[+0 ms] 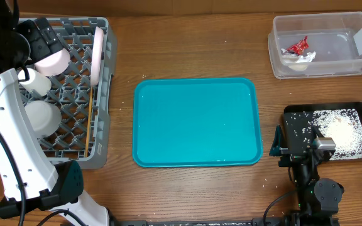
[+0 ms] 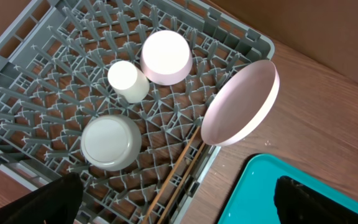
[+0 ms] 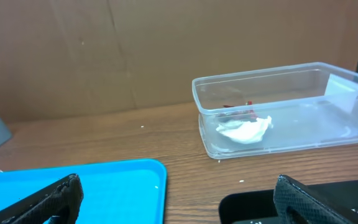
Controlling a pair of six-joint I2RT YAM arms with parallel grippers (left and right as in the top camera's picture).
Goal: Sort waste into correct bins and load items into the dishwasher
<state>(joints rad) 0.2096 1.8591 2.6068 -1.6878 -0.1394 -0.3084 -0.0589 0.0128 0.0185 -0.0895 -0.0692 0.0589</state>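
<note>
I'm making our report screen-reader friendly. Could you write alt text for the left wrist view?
A grey rack holds a cup, a pink dish, a bowl and a plate standing on edge, with chopsticks lying along the side nearest the tray. A corner of the teal tray shows at lower right.

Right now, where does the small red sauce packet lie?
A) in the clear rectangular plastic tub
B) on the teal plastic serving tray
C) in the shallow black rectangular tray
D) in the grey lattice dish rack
A: the small red sauce packet lies inside the clear rectangular plastic tub, right beside the crumpled white paper napkin.
</note>
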